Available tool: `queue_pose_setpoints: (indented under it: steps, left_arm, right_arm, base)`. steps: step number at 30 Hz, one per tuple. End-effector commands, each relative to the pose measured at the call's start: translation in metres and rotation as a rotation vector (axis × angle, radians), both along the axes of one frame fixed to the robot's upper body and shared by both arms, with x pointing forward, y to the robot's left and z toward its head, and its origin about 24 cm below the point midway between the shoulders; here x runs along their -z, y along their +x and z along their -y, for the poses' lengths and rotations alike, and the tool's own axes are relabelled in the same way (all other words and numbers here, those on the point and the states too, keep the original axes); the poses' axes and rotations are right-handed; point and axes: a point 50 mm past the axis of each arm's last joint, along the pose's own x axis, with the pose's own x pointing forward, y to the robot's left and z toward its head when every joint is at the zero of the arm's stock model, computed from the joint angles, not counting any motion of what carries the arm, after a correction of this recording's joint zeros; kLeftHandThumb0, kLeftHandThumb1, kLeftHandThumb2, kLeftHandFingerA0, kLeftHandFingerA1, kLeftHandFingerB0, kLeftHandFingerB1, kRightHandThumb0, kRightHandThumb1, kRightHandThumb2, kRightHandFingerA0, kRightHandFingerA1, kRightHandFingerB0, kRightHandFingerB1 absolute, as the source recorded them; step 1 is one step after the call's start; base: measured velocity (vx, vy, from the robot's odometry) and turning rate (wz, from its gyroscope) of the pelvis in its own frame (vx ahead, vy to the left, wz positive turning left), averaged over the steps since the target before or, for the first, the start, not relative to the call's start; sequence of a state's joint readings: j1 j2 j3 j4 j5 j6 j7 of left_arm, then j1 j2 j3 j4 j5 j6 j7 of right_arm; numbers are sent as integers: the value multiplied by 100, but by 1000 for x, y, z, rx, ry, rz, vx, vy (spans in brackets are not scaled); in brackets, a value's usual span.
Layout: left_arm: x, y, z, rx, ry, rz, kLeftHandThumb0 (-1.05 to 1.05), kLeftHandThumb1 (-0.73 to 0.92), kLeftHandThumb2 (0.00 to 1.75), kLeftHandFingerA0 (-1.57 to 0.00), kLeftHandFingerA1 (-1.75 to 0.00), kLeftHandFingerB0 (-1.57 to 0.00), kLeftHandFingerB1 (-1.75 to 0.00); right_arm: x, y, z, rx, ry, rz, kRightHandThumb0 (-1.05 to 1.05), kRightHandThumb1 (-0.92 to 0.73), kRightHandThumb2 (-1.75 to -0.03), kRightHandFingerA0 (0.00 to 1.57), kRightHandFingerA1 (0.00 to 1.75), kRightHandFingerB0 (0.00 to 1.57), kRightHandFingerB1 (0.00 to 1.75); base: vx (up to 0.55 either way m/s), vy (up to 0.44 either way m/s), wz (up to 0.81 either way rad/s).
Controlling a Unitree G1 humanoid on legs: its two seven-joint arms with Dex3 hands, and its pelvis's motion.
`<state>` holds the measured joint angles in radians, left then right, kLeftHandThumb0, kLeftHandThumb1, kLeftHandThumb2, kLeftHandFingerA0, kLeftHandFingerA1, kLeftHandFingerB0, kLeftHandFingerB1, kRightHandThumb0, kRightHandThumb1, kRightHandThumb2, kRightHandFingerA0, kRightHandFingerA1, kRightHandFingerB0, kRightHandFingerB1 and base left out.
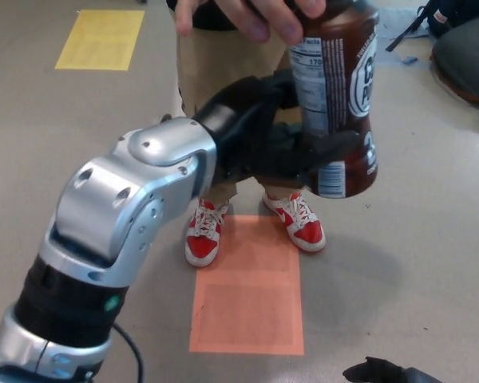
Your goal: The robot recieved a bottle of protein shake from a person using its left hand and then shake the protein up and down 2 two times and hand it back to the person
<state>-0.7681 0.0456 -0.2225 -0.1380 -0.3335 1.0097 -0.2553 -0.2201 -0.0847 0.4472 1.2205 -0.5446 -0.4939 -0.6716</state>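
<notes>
A brown protein shake bottle (347, 88) with a white label is held upright at the top centre. A person's hand (255, 16) grips its upper part from above. My left hand (275, 148) reaches in from the left and wraps the bottle's lower half, with its thumb (331, 146) lying across the front of the bottle. My silver left forearm (128, 215) fills the left of the head view. A black shape at the bottom edge is my right hand (383, 372); only its tip shows.
The person stands right behind the bottle in tan trousers and red-and-white shoes (201, 235). An orange rectangle (247, 295) is marked on the floor before the shoes, a yellow one (100, 38) at far left. Dark bags (463, 48) lie at top right.
</notes>
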Motion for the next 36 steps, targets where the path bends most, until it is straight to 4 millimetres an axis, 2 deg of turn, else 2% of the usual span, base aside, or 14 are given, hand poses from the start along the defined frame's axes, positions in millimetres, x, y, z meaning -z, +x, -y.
queue_pose_setpoints:
  steps: [1,3,4,5,8,13,15,17,18,19,21,22,27,36]
  left_arm:
    - [6,-2,8,0,59,-144,-78,46,79,-4,-20,0,0]
    - [6,-1,8,-13,60,-143,-79,47,82,-5,-22,0,-1]
    - [5,0,8,-37,44,-139,-75,58,59,-6,-30,0,-4]
    - [4,1,9,-68,35,-127,-77,48,85,-6,-44,0,-7]
    - [3,2,10,-134,30,-118,-75,50,85,-22,-48,0,-10]
    - [4,5,11,-164,42,-94,-78,52,86,-24,-49,0,-8]
    - [5,8,10,-169,23,-49,-70,50,83,-16,-46,0,-17]
    - [6,7,10,-191,-25,-4,-61,50,81,-25,-46,-3,-25]
    - [7,7,10,-207,-35,17,-49,67,61,-57,-40,-14,-28]
    - [8,7,11,-257,-63,79,-26,84,67,-95,-49,-32,-32]
    - [10,6,10,-313,-110,148,-24,87,66,-101,-49,-39,-32]
    - [11,7,9,-335,-131,167,-18,87,67,-108,-53,-59,-40]
    - [11,11,3,-400,-113,241,-22,88,67,-99,-52,-80,-62]
    - [12,15,-3,-401,-102,273,-23,86,66,-107,-53,-62,-107]
  right_arm:
    - [-5,4,10,19,-2,38,-20,-77,-65,94,50,77,44]
    - [-5,5,10,18,-3,34,-20,-77,-64,92,48,76,44]
    - [-5,5,10,17,1,36,-18,-77,-64,92,48,76,44]
    - [-6,6,10,18,-1,36,-19,-77,-65,92,49,76,44]
    - [-6,6,10,15,1,33,-20,-78,-65,93,52,75,44]
    - [-5,7,10,18,0,26,-20,-78,-65,91,49,76,44]
    - [-6,8,9,15,2,30,-20,-77,-65,93,49,77,44]
    - [-6,9,9,15,-5,31,-21,-77,-65,93,49,77,44]
    - [-6,9,8,13,-7,31,-21,-78,-65,93,50,76,44]
    - [-6,10,8,11,-9,33,-20,-78,-65,94,52,76,44]
    - [-7,10,7,10,-8,34,-20,-78,-65,93,52,76,44]
    - [-7,11,7,7,-8,33,-20,-78,-65,91,49,76,44]
    - [-8,13,8,5,-10,40,-19,-78,-65,93,51,77,44]
    - [-10,17,7,13,-7,44,-19,-77,-65,93,50,79,45]
  base:
    - [0,0,0]
    - [0,0,0]
    - [0,0,0]
    - [0,0,0]
    - [0,0,0]
    - [0,0,0]
    - [0,0,0]
    - [0,0,0]
    - [0,0,0]
    - [0,0,0]
    - [0,0,0]
    - [0,0,0]
    - [0,0,0]
    - [0,0,0]
